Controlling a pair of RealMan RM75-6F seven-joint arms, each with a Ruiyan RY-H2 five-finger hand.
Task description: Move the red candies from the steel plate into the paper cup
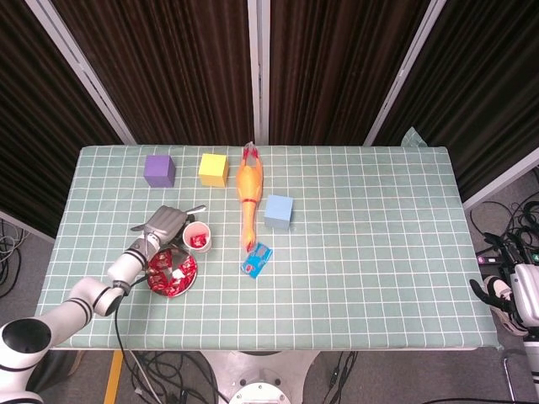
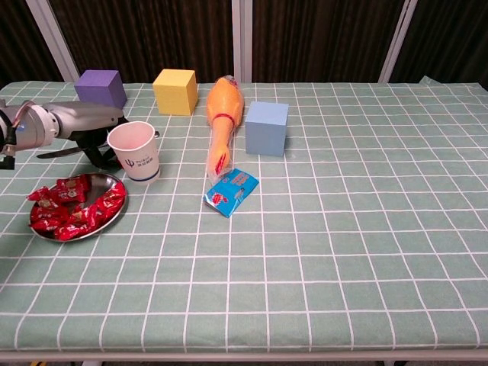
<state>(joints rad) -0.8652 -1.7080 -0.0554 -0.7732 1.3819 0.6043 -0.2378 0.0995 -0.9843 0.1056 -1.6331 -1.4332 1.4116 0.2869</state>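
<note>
Head view: checked green tablecloth (image 1: 370, 252), dark curtains (image 1: 185, 59)

Your left hand (image 2: 85, 126) sits at the left edge of the table (image 2: 366, 252), just behind and left of the upright paper cup (image 2: 136, 152), with dark fingers (image 2: 97, 155) pointing down beside the cup wall; whether they touch it cannot be told. The steel plate (image 2: 114, 216) lies in front of the cup and holds a pile of red candies (image 2: 69, 207). Further back stand a purple cube (image 2: 101, 87), a yellow cube (image 2: 174, 91), a rubber chicken (image 2: 222, 114) and a blue cube (image 2: 266, 127), with a blue packet (image 2: 231, 191) lying near the chicken's front end.
</note>
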